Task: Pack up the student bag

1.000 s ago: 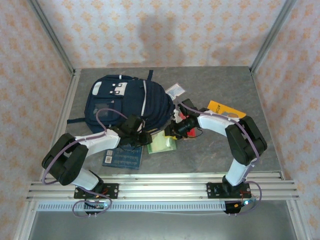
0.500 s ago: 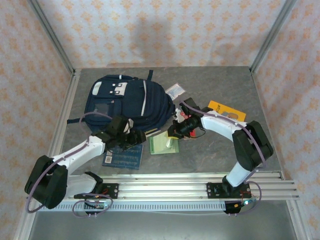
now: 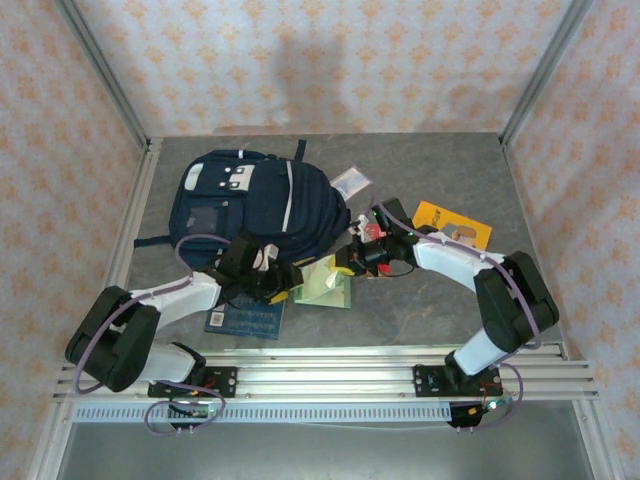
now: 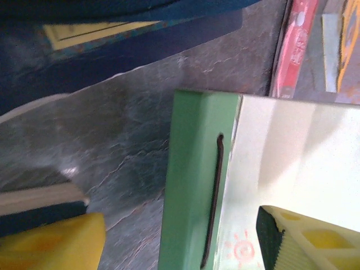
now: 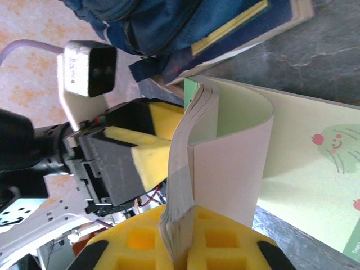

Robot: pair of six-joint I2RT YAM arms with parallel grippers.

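Note:
The student bag [image 3: 250, 203], navy with grey stripes, lies at the back left of the table. In front of its right corner is a green notebook [image 3: 327, 284]. My right gripper [image 3: 347, 266] is shut on the notebook's page edge [image 5: 185, 225], which is raised and curled off the table. My left gripper [image 3: 284, 287] is open, with a yellow pad [image 4: 56, 242] on either side of the notebook's green spine [image 4: 191, 180]. The right wrist view shows the left gripper's pads [image 5: 143, 160] just behind the lifted pages.
A blue book [image 3: 245, 318] lies under the left arm near the front rail. A yellow flat item [image 3: 452, 222] sits behind the right arm. A small clear packet [image 3: 350, 181] lies right of the bag. A red item [image 4: 295, 50] lies beyond the notebook.
The left gripper has opened at the notebook's spine. The right gripper has shut on the notebook's edge and lifted it.

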